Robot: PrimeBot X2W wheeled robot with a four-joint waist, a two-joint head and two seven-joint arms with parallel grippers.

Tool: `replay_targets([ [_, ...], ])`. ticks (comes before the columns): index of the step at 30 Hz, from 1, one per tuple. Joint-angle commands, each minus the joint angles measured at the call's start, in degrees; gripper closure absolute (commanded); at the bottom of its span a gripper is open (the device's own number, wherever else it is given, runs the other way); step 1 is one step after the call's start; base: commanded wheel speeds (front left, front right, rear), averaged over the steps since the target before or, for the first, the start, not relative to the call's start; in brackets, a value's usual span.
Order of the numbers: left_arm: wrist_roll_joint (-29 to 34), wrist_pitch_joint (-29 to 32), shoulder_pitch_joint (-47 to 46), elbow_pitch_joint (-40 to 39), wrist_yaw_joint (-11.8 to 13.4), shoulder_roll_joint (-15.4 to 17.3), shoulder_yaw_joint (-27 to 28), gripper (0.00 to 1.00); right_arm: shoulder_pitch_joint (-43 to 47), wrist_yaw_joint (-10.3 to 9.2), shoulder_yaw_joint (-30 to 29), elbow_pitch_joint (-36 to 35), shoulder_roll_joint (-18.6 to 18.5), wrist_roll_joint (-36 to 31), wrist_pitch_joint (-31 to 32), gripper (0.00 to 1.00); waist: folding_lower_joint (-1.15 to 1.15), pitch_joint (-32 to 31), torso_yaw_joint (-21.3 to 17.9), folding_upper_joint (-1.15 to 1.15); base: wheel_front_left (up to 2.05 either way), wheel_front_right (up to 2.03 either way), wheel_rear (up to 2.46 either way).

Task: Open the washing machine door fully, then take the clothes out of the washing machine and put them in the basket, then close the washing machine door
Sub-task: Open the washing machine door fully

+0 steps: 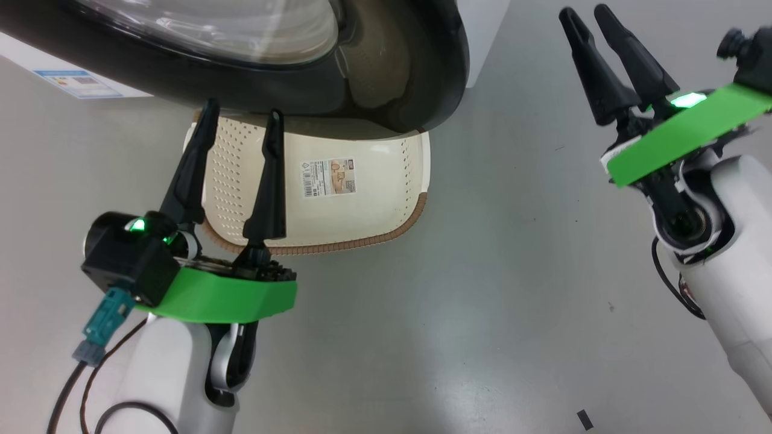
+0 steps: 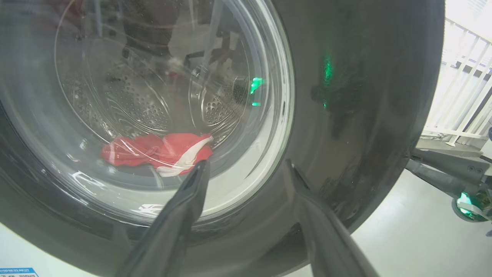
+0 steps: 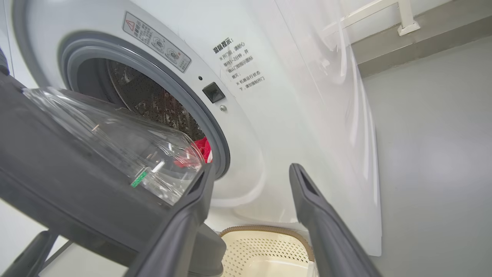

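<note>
The washing machine door (image 1: 374,90), a black rim around a clear glass bowl, stands partly open above the cream basket (image 1: 386,199) on the floor. My left gripper (image 1: 241,111) is open over the basket's left side, fingers pointing at the door's outer face (image 2: 365,115). Through the glass I see the red and white clothes (image 2: 161,152) lying in the steel drum. My right gripper (image 1: 585,12) is open and holds nothing, off to the door's right. In the right wrist view it (image 3: 251,169) faces the washing machine (image 3: 269,134), the ajar door (image 3: 57,184) and the clothes (image 3: 201,148).
Grey floor (image 1: 482,301) spreads to the right of the basket and in front of it. A blue label (image 1: 78,84) marks the machine's lower corner. A white railing (image 2: 461,96) stands beyond the door's edge. The grey rubber ring (image 3: 215,127) frames the drum opening.
</note>
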Motion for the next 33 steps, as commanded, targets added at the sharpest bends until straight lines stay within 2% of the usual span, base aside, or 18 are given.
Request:
replay_targets([
  [1, 0.4, -0.4, 1.3, -1.8, 0.0, 1.1, 2.0, 0.00, 2.1, 0.03, 0.9, -1.4, -0.3, -2.6, -1.8, 0.00, 0.00, -0.1, -0.3, 0.00, 0.00, 0.00, 0.00],
  [5, 0.6, -0.4, 1.9, -2.7, 0.2, 1.1, 2.4, 0.00, 4.2, 0.03, 0.8, -0.3, -0.8, -11.1, -8.3, 0.00, 0.00, -0.3, -0.7, 0.00, 0.00, 0.00, 0.00],
  [9, 1.5, -0.4, 2.6, -4.4, 0.7, 1.1, 2.7, 0.00, 6.7, 0.03, -3.6, -0.4, 0.3, -21.6, -11.1, 0.00, 0.00, -0.3, -0.9, 0.00, 0.00, 0.00, 0.00],
  [10, 1.8, -0.4, 2.9, -5.0, 0.8, 1.1, 2.7, 0.00, 8.3, 0.03, -7.1, -2.0, 1.9, -27.7, -11.3, 0.00, 0.00, -0.2, -0.9, 0.00, 0.00, 0.00, 0.00],
  [12, 2.1, -0.4, 3.0, -5.6, 0.9, 1.1, 2.8, 0.00, 10.1, 0.03, -11.9, -5.4, 4.6, -33.7, -11.4, 0.00, 0.00, 0.1, -1.0, 0.00, 0.00, 0.00, 0.00],
  [15, 2.4, -0.4, 3.1, -6.2, 0.8, 1.1, 2.8, 0.00, 13.8, 0.03, -17.0, -10.0, 8.7, -41.3, -11.4, 0.00, 0.00, 0.2, -0.9, 0.00, 0.00, 0.00, 0.00],
  [18, 2.3, -0.4, 3.2, -6.7, 0.8, 1.1, 2.8, 0.00, 17.0, 0.03, -19.7, -13.6, 11.6, -46.7, -11.4, 0.00, 0.00, 0.2, -0.8, 0.00, 0.00, 0.00, 0.00],
  [25, 2.5, -0.4, 4.1, -7.4, 0.8, 1.1, 3.2, 0.00, 22.5, 0.03, -21.1, -19.3, 14.5, -51.8, -11.4, 0.00, 0.00, -0.1, -0.8, 0.00, 0.00, 0.00, 0.00],
  [33, 2.7, -0.4, 5.0, -7.3, 1.0, 1.1, 3.6, 0.00, 27.1, 0.03, -22.2, -21.6, 15.7, -53.2, -11.4, 0.00, 0.00, -0.4, -0.9, 0.00, 0.00, 0.00, 0.00],
])
